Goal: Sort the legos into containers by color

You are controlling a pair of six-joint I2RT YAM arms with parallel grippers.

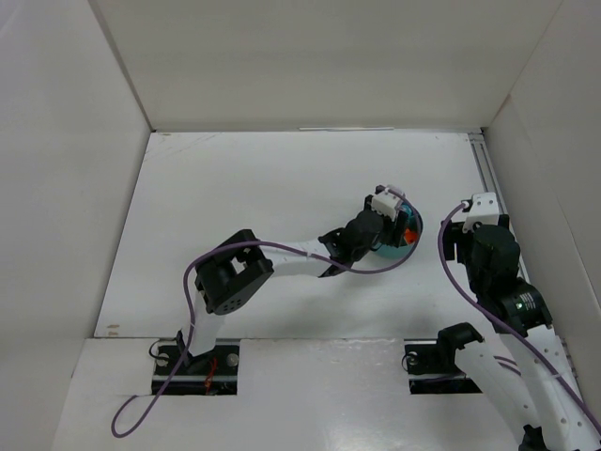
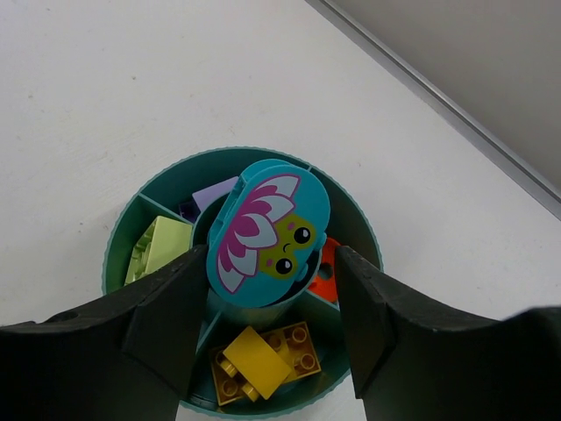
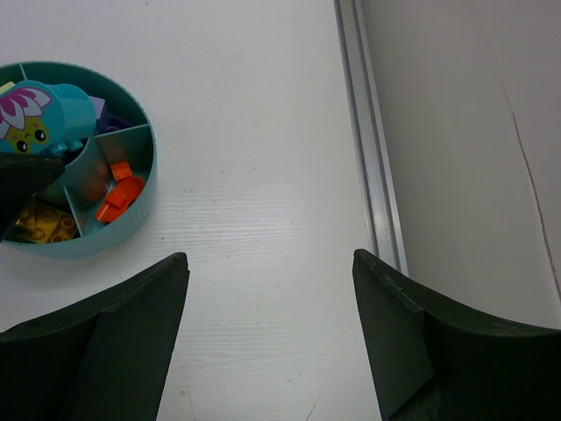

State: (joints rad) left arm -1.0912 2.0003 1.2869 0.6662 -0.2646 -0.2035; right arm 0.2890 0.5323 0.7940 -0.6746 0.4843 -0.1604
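Left gripper [image 2: 270, 259] fingers closely flank the cyan flower brick [image 2: 267, 230] above the teal bowl's [image 2: 111, 253] centre, away from the yellow bricks [image 2: 261, 361] at 6 o'clock. They do not grip it. Right gripper [image 3: 270, 259] gapes wide, likely staying clear.

The cyan brick [image 2: 267, 232] hid the bowl's [image 2: 111, 259] centre and much of the purple bricks [image 2: 215, 193] beyond it. The right wrist view's edge cut off part of the bowl's rim.
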